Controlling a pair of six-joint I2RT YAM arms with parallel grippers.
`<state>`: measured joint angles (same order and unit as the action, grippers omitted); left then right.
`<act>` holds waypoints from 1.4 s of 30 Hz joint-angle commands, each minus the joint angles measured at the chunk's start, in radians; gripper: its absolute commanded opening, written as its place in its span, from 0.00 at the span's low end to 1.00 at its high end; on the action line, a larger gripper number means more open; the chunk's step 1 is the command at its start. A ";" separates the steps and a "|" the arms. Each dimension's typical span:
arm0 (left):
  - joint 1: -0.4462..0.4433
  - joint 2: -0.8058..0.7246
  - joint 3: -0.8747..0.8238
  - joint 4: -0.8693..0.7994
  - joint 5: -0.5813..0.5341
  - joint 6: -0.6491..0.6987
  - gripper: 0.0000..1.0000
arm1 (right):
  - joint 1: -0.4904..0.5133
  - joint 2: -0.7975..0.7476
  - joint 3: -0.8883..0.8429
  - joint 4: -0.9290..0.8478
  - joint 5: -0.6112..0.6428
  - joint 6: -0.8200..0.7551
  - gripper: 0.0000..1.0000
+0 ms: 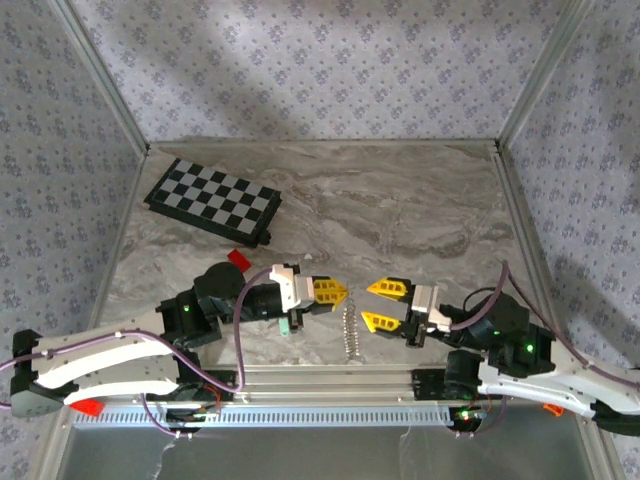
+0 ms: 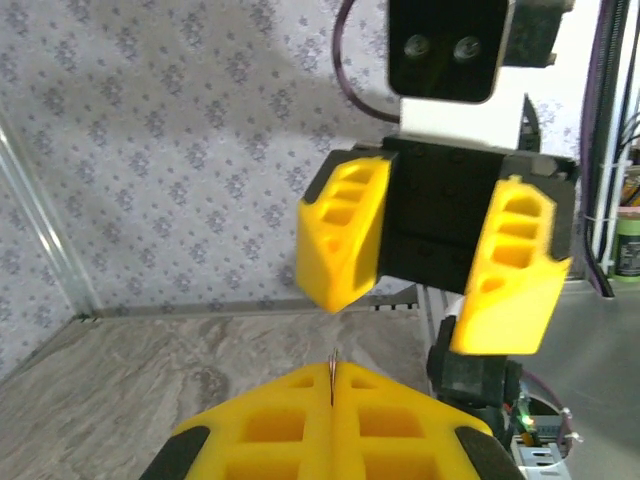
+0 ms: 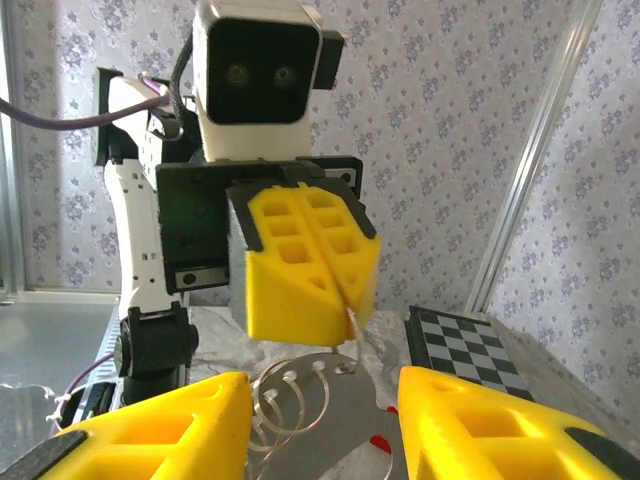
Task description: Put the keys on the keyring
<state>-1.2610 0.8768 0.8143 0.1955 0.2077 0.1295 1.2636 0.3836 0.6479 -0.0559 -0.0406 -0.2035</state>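
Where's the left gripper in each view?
Top external: left gripper at centre, fingers pointing right, keyring dangling from its tips.
Left wrist: left gripper at bottom centre, fingers shut.
Right wrist: left gripper at centre, facing the camera.
Shared landmark: the open right gripper opposite it.

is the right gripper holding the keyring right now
No, the right gripper is open and clear of the keyring, which hangs from the shut left gripper.

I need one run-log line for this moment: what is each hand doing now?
left hand: shut on keyring | right hand: open, empty, facing left hand | keyring: hanging below left hand
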 commanded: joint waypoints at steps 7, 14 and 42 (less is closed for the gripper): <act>0.010 -0.016 0.003 0.102 0.094 -0.017 0.00 | 0.000 0.011 -0.005 0.115 0.043 0.004 0.40; 0.009 -0.006 0.000 0.124 0.101 -0.025 0.00 | -0.001 0.035 -0.001 0.116 -0.015 0.016 0.39; 0.009 0.014 0.083 -0.087 0.139 0.038 0.00 | -0.001 0.116 0.135 -0.192 -0.033 0.002 0.20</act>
<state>-1.2564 0.8993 0.8486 0.1139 0.3222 0.1493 1.2636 0.4980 0.7437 -0.2039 -0.0719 -0.2001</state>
